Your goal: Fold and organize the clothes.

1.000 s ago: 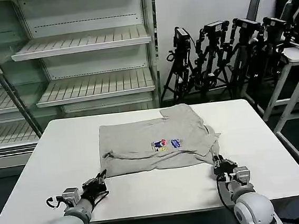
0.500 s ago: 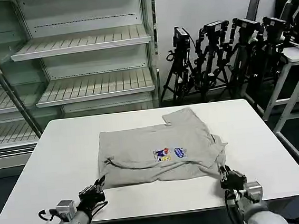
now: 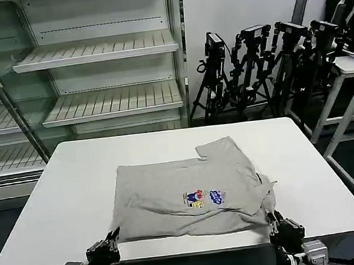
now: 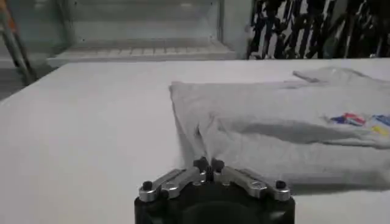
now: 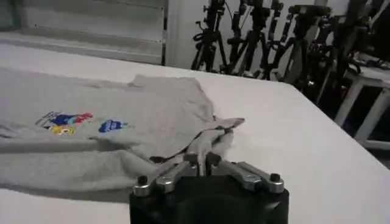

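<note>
Grey cotton covers the middle of the white worktop (image 3: 64,199): the shirt (image 3: 189,191) lies partly folded, its printed graphic (image 3: 203,197) facing up right of centre and one sleeve sticking out toward the upper right of the head frame. Its near hem runs along the lower part of the frame, close to the worktop's front edge.

Both arms are at work at that hem. The left gripper (image 3: 104,253) sits at the lower left of the head frame, and the left wrist view shows its jaws open at the shirt's near left corner. The right gripper (image 3: 286,231) sits at the lower right, beside the crumpled collar end; the right wrist view shows its jaws open at a bunched ridge of fabric there.

Judging by this, the step in hand is letting go of both corners after dragging or straightening the shirt toward the front edge, ahead of the next fold. The next move seems to call for lifting the two open grippers up and away from the hem, leaving the shirt lying in place.
</note>
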Controlling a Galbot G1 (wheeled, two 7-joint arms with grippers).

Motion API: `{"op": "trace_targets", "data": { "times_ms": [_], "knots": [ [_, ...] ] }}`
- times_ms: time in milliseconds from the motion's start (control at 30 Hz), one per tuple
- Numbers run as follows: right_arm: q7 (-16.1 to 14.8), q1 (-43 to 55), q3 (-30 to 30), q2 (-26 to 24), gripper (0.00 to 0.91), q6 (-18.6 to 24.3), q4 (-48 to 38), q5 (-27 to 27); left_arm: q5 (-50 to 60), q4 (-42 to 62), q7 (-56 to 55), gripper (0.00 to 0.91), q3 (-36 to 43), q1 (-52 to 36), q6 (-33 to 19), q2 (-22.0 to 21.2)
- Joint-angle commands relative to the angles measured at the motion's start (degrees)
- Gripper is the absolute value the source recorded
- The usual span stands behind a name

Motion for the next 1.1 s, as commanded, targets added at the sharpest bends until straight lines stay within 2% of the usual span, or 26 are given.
{"op": "trace_targets", "data": {
  "times_ms": [33, 100, 167, 200, 233, 300, 400, 467, 500, 567, 600, 667, 767, 900, 1100],
  "knots": [
    [0.32, -2.23, 0.49, 0.41, 0.907, 1.22, 2.29, -0.64, 1.16, -1.8, -0.35, 0.907, -1.05, 2.99, 0.28, -0.06],
    [-0.15, -1.05, 0.75, 0.22, 0.907, 1.74, 2.52, -0.7, 0.99, -2.79, -0.44, 0.907, -1.76, 2.86, 0.26, -0.05],
    [1.2, 0.35, 0.47, -0.39, 0.907, 3.42, 2.88, -0.65, 0.33, -4.42, -0.44, 0.907, -2.85, 2.84, 0.13, 0.07],
    [6.99, 2.05, -0.57, -1.35, 0.907, 3.05, 3.29, -0.61, -0.17, -5.19, -0.49, 0.907, -3.48, 2.92, -0.04, 0.14],
    [8.9, 3.62, -0.59, -1.73, 0.907, 1.5, 3.55, 0.44, -0.98, -6.12, -0.65, 0.907, -4.18, 2.75, -0.3, 0.16],
    [9.52, 8.18, -0.15, -2.31, 0.907, -0.07, 1.15, 2.25, -3.4, -5.91, -1.28, 0.907, -4.04, -0.5, -0.47, 0.69],
    [11.17, 17.24, -2.57, -2.31, 0.907, 0.36, -4.37, 2.36, -6.12, -3.72, -1.28, 0.907, -3.81, -4.92, -1.64, 2.63],
    [13.71, 23.11, -4.5, -2.6, 0.907, 0.84, -8.54, 5.28, -5.98, -0.73, -1.26, 0.907, -1.39, -10.08, -1.3, 3.45],
    [15.22, 26.52, -6.33, -2.41, 0.907, 1.02, -10.93, 9.09, -5.91, 0.77, -1.23, 0.907, -0.73, -12.04, -1.28, 3.89],
    [15.28, 31.94, -8.88, -2.03, 0.907, 1.26, -14.15, 8.93, -6.01, 3.15, -1.42, 0.907, 0.69, -15.95, -0.97, 3.97],
    [15.37, 35.3, -11.06, -1.94, 0.907, 0.89, -17.52, 7.76, -6.08, 6.0, -1.86, 0.907, 2.02, -20.58, 0.46, 3.88],
    [15.63, 40.15, -13.21, -1.26, 0.907, -3.78, -20.36, 6.73, -6.44, 8.68, -1.88, 0.907, 3.13, -23.21, 0.8, 4.18],
    [15.39, 48.67, -16.86, -0.38, 0.907, -4.84, -28.76, 4.68, -7.67, 14.16, -2.7, 0.907, 6.35, -30.94, 2.17, 4.57],
    [15.39, 54.8, -19.97, 0.01, 0.907, -5.01, -36.51, 6.02, -7.66, 19.6, -4.14, 0.907, 9.62, -36.23, 3.35, 4.67],
    [15.03, 62.56, -24.27, 0.28, 0.907, -5.12, -44.19, 13.11, -7.51, 25.63, -4.64, 0.907, 13.93, -43.58, 3.85, 4.22]
  ]
}}
